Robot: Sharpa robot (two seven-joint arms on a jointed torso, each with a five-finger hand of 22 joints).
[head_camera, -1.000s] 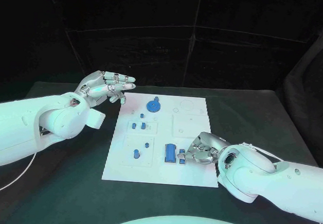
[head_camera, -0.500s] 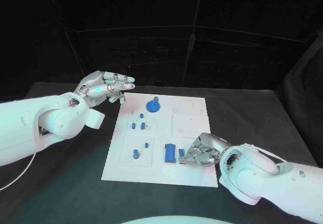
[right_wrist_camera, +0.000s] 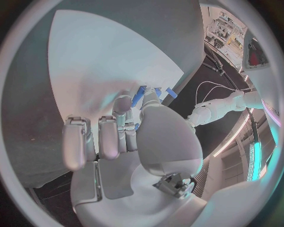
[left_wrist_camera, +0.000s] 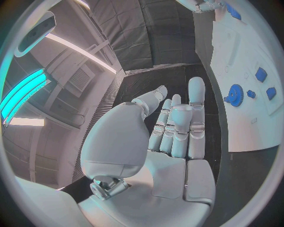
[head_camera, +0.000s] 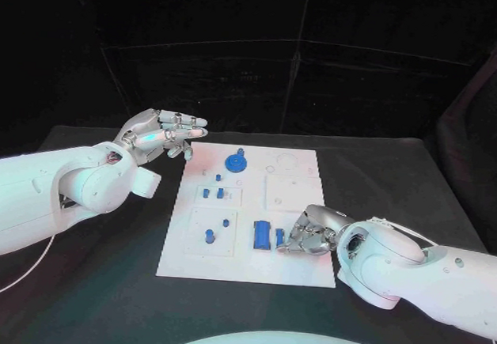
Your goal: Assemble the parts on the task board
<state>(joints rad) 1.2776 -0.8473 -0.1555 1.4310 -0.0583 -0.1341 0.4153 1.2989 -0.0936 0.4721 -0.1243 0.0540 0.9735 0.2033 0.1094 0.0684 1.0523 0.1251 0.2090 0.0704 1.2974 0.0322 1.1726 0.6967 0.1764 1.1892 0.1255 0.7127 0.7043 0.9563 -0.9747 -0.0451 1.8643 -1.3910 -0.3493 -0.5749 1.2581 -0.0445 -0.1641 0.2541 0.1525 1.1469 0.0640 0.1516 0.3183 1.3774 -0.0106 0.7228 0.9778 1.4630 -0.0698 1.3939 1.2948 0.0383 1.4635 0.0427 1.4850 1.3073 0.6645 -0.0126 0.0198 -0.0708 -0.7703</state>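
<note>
1. White rectangular task board (head_camera: 298, 199) lies flat in the middle of the black surface (head_camera: 408, 183).
2. Small blue parts sit on it: a round blue gear (head_camera: 236, 163) at the far end, small blue pegs (head_camera: 212, 192) midway, a blue rectangular block (head_camera: 264, 235) near the close end.
3. Right hand (head_camera: 306, 235) hovers over the board just beside the block, fingers curled around a small blue piece (right_wrist_camera: 138, 96).
4. Left hand (head_camera: 163, 134) hovers off the board's far left corner, fingers apart, holding nothing.

A black table (head_camera: 408, 175) before dark curtains (head_camera: 211, 58).
</note>
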